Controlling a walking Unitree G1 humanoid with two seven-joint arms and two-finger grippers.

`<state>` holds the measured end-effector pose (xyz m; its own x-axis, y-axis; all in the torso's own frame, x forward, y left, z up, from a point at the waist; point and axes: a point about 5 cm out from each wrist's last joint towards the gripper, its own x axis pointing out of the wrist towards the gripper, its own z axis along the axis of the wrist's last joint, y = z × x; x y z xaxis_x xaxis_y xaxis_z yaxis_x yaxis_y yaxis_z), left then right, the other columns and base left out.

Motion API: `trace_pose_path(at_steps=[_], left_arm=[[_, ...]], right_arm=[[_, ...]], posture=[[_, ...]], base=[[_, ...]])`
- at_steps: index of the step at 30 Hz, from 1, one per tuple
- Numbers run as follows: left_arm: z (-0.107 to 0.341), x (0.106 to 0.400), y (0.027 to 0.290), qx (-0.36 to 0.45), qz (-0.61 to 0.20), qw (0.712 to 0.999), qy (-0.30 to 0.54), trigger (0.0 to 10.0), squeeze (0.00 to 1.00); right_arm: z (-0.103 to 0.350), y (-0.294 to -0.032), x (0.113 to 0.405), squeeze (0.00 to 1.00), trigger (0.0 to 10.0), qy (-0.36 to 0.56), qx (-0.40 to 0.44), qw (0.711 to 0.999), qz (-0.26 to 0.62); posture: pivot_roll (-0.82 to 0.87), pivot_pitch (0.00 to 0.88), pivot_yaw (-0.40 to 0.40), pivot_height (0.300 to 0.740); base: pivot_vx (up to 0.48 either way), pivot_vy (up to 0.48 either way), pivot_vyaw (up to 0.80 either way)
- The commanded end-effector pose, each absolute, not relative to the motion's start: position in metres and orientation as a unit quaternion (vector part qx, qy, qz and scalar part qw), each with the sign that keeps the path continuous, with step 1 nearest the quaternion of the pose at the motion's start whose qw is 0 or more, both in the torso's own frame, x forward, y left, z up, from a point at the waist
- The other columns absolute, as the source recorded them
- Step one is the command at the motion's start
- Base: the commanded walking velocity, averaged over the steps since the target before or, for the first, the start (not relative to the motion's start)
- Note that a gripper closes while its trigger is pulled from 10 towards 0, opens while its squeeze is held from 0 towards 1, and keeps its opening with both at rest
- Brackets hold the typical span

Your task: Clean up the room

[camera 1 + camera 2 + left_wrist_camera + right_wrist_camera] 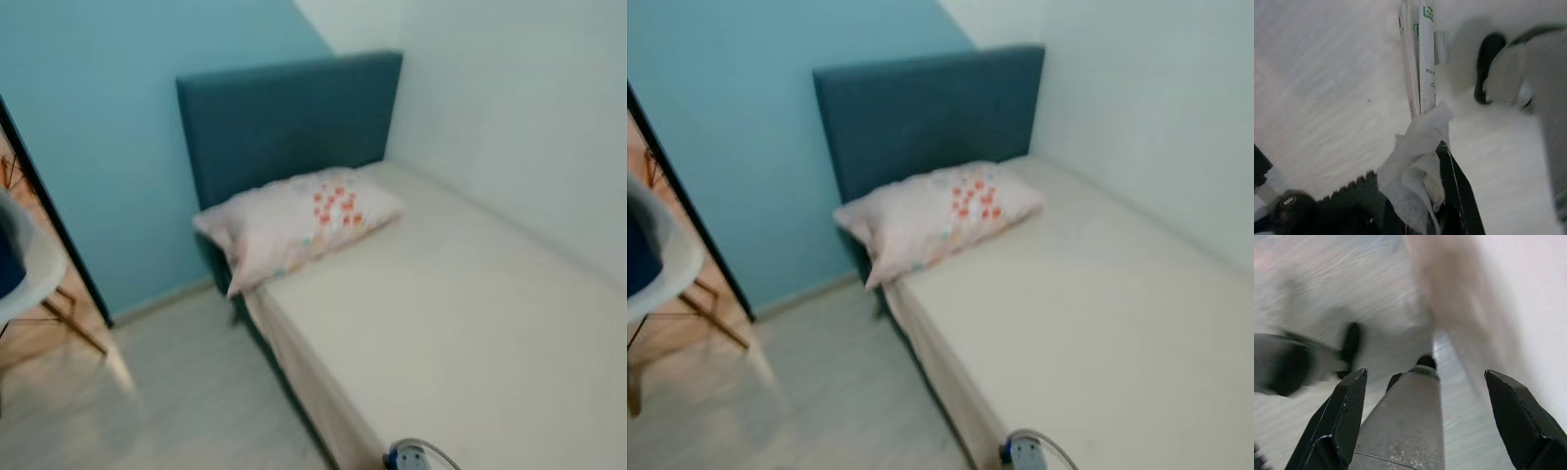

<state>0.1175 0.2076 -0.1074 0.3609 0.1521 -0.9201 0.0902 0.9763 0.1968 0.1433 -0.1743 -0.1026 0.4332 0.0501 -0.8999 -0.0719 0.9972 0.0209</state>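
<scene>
In the left wrist view my left gripper (1409, 164) is shut on a crumpled white tissue (1418, 147), held above the pale floor. A flat white packet with green print (1422, 54) sticks out past the tissue; whether the fingers also pinch it I cannot tell. My right gripper (1425, 374) hangs open with its black fingers (1344, 411) spread wide and nothing between them. Ahead, a bed (460, 323) with a bare cream mattress and a teal headboard (284, 117) carries a white pillow with orange marks (299, 220).
The bed stands in the corner against a white wall (529, 108). A white chair with wooden legs (39, 284) stands at the left beside a dark door frame (59, 235). Pale floor (186, 401) runs between chair and bed. My own grey leg (1405, 426) hangs below the right gripper.
</scene>
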Motion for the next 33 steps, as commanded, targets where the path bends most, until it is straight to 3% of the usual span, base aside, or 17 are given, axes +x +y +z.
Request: trace_pose_path(at_steps=[1,15,33], left_arm=[[-0.108,0.117,0.204,0.108,0.009,0.816,0.567,10.0,0.0],[-0.107,0.123,0.201,0.111,0.002,0.816,0.568,10.0,0.0],[-0.097,0.152,0.2,0.075,0.041,0.844,0.53,10.0,0.0]], right_arm=[[-0.101,-0.168,0.149,0.0,10.0,0.523,-0.012,0.851,0.047],[-0.1,-0.168,0.151,0.0,10.0,0.522,-0.017,0.851,0.051],[-0.1,-0.168,0.151,0.0,10.0,0.523,-0.019,0.85,0.056]], posture=[[-0.01,0.0,-0.063,0.74],[-0.01,0.0,-0.064,0.74],[-0.01,0.0,-0.062,0.74]], base=[[0.0,0.0,0.8],[0.0,0.0,0.8],[0.0,0.0,0.8]])
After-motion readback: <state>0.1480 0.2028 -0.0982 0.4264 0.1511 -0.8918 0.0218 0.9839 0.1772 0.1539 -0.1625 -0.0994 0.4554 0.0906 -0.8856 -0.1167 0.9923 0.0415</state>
